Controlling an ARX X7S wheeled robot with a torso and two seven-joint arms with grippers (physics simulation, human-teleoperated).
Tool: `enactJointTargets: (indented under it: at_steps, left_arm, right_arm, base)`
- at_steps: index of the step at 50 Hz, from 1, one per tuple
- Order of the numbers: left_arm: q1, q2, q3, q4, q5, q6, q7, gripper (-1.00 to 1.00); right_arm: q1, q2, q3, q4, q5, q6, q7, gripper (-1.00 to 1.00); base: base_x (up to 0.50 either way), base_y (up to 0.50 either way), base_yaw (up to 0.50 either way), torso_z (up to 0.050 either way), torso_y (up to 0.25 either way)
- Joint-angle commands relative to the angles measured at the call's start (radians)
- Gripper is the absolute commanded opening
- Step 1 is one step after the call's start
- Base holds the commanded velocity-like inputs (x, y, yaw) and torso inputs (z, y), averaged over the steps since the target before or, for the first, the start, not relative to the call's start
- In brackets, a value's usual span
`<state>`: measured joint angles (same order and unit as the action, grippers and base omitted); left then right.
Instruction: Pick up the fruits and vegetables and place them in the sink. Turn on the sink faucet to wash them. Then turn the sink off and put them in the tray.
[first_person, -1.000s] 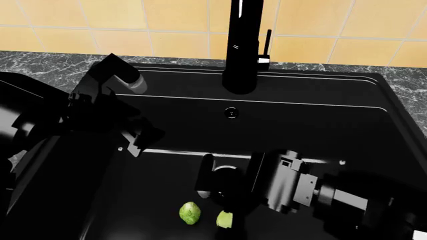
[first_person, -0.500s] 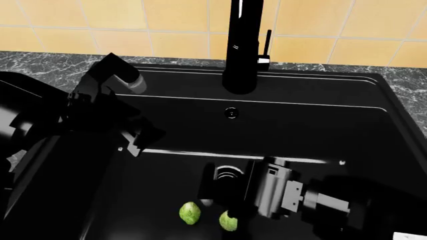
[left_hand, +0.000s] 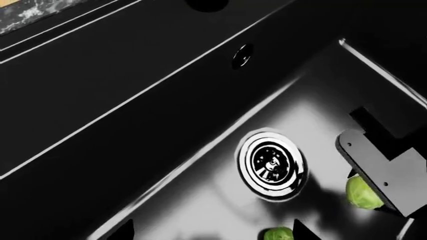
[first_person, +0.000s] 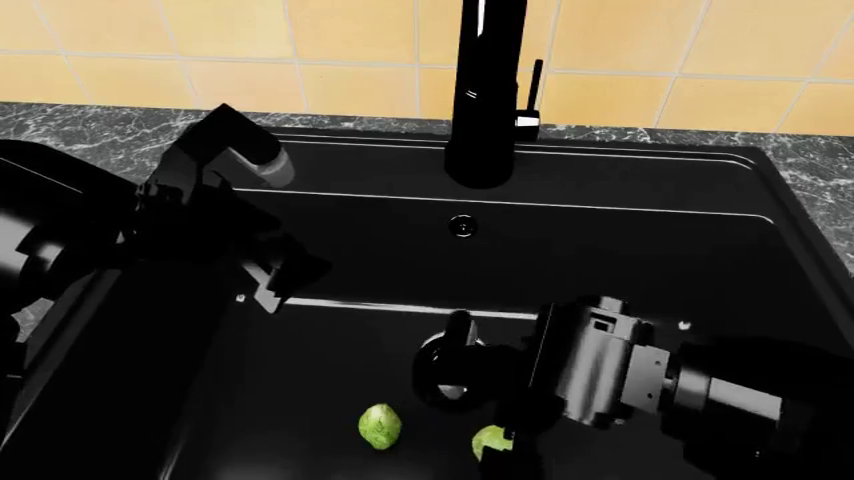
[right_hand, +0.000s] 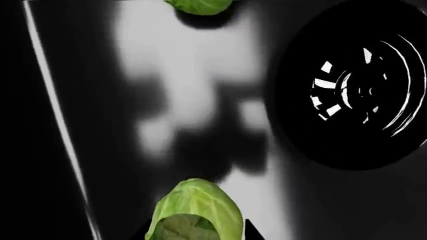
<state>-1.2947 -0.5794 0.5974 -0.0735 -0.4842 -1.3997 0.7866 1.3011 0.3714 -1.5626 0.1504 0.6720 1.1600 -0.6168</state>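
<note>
One of two Brussels-sprout-like yellow-green leafy balls lies on the floor of the matte black rectangular sink (first_person: 747, 200), near its round drain (left_hand: 271, 163). Left of the drain, the left gripper (first_person: 274, 265) hangs unmoved above the basin; finger spread cannot be told. One sprout (first_person: 380, 426) has stayed put. The other sprout (first_person: 491, 441) has shifted rightward with the right gripper (first_person: 461, 375), which has lifted slightly; it is held up between the fingers.
</note>
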Motion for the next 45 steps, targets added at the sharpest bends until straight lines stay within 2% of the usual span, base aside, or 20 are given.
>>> enactJointTargets:
  at_steps: [1, 7, 21, 33, 40, 45]
  left_arm:
    - [-0.018, -0.005, 0.025, 0.014, -0.011, -0.009, 0.015, 1.00]
    - [-0.050, -0.014, 0.126, 0.018, -0.017, -0.014, 0.078, 1.00]
    - [-0.177, 0.006, 0.474, -0.002, 0.008, 0.016, 0.276, 1.00]
    - [-0.182, 0.033, 0.461, -0.052, 0.004, 0.052, 0.281, 1.00]
    - [-0.241, 0.162, 0.613, -0.406, 0.066, 0.267, 0.476, 1.00]
    - [-0.256, 0.252, 0.682, -0.581, 0.104, 0.360, 0.549, 1.00]
  right_arm:
    - [0.067, 0.128, 0.099, -0.172, 0.069, 0.129, 0.086, -1.00]
    - [0.103, 0.168, 0.130, -0.196, 0.078, 0.146, 0.100, -1.00]
    - [0.161, 0.238, 0.235, -0.270, 0.143, 0.225, 0.154, -1.00]
    - [0.165, 0.248, 0.285, -0.283, 0.171, 0.240, 0.190, -1.00]
    - [0.187, 0.246, 0.284, -0.287, 0.172, 0.254, 0.197, -1.00]
    - [0.206, 0.242, 0.278, -0.282, 0.167, 0.253, 0.193, -1.00]
  base:
    - [0.00, 0.00, 0.00, 0.000, 0.000]
    - [0.00, 0.00, 0.00, 0.000, 0.000]
    - [0.00, 0.00, 0.00, 0.000, 0.000]
    - [0.00, 0.00, 0.00, 0.000, 0.000]
    - [0.00, 0.00, 0.00, 0.000, 0.000]
    - [0.00, 0.00, 0.00, 0.000, 0.000]
